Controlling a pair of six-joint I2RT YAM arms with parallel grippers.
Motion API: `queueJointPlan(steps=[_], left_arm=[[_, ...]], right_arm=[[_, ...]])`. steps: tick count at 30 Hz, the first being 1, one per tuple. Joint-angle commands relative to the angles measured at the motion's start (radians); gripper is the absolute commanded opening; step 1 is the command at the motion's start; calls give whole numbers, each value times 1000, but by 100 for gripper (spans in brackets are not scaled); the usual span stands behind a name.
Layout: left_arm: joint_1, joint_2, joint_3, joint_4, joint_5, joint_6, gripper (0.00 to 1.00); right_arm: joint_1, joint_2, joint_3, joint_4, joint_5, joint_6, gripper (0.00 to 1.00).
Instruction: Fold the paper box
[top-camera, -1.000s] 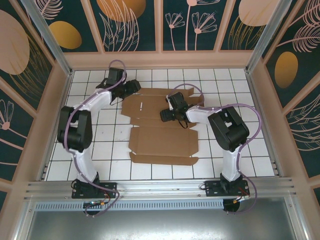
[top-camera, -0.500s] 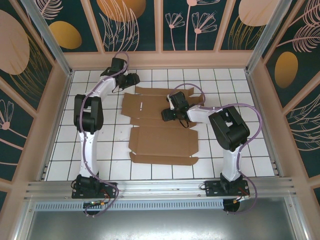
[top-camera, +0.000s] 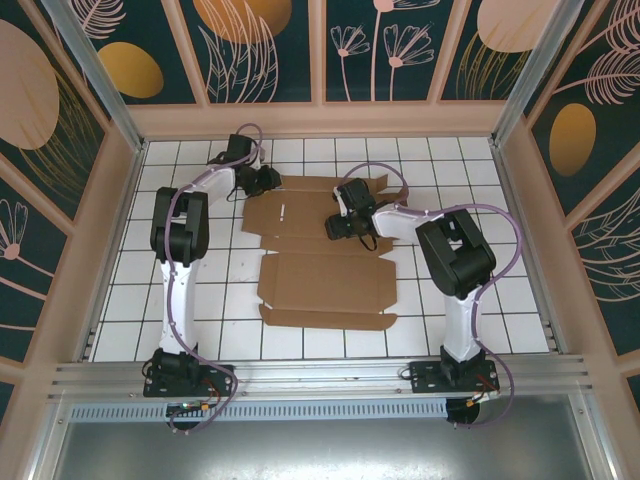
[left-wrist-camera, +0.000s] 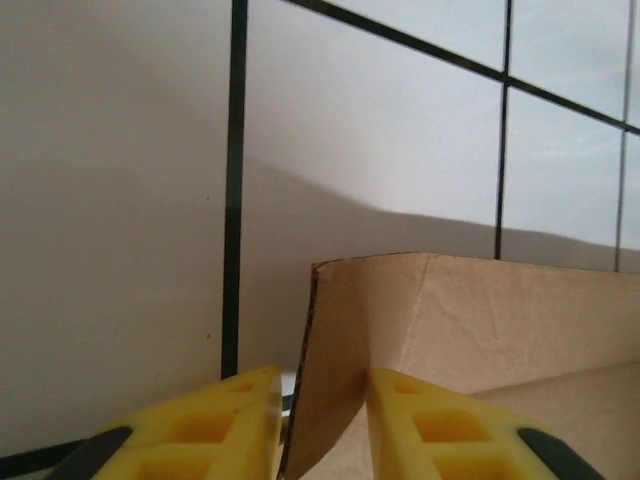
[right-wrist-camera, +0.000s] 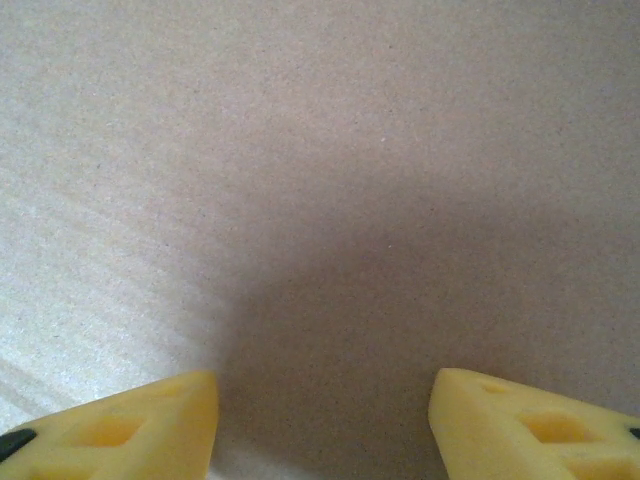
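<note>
The paper box (top-camera: 325, 280) lies as a flat brown die-cut sheet in the middle of the tiled table. At its far left corner my left gripper (top-camera: 272, 181) has its part-open fingers around a flap. In the left wrist view that flap (left-wrist-camera: 450, 320) stands upright, and its corner sits loose between the yellow fingers of the left gripper (left-wrist-camera: 322, 420). My right gripper (top-camera: 335, 228) hovers low over the sheet's far panel. In the right wrist view the right gripper (right-wrist-camera: 322, 420) stands open, fingers wide apart, over plain cardboard (right-wrist-camera: 320, 200) with nothing between them.
White tiles with black grout (left-wrist-camera: 120, 200) surround the sheet. Wooden frame walls (top-camera: 320, 118) close in the table at the back and sides. A metal rail (top-camera: 320, 375) runs along the near edge by the arm bases.
My left gripper has come down at the sheet's far left corner and partly closed around the flap. The right gripper has narrowed a little and stays over the far panel.
</note>
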Motion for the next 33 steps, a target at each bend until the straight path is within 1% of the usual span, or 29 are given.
queueJointPlan(steps=[1, 4, 7, 10, 13, 20, 25, 29, 31, 33], left_arm=[[-3, -49, -45, 94, 79, -41, 27], [-2, -75, -79, 162, 110, -68, 29], [-3, -61, -63, 176, 127, -79, 35], [-10, -27, -37, 172, 153, -99, 39], [-24, -39, -45, 195, 133, -89, 42], [-45, -32, 2, 167, 108, -73, 42], [-69, 5, 36, 141, 101, -70, 43], [-73, 43, 54, 127, 113, -90, 43], [-72, 35, 48, 121, 117, -90, 43], [-69, -16, 12, 125, 99, -84, 44]], right_arm=[[-13, 101, 0, -118, -30, -15, 59], [-13, 111, 9, -124, -35, -19, 57], [-14, 119, 12, -127, -38, -19, 57], [-13, 122, 14, -132, -45, -20, 56], [-13, 128, 14, -137, -48, -21, 56], [-7, 134, 21, -153, -55, -18, 56], [-6, 143, 24, -160, -54, -17, 56], [-6, 152, 18, -163, -52, -20, 55], [-6, 149, 14, -163, -54, -26, 56], [-8, 141, 6, -154, -54, -38, 55]])
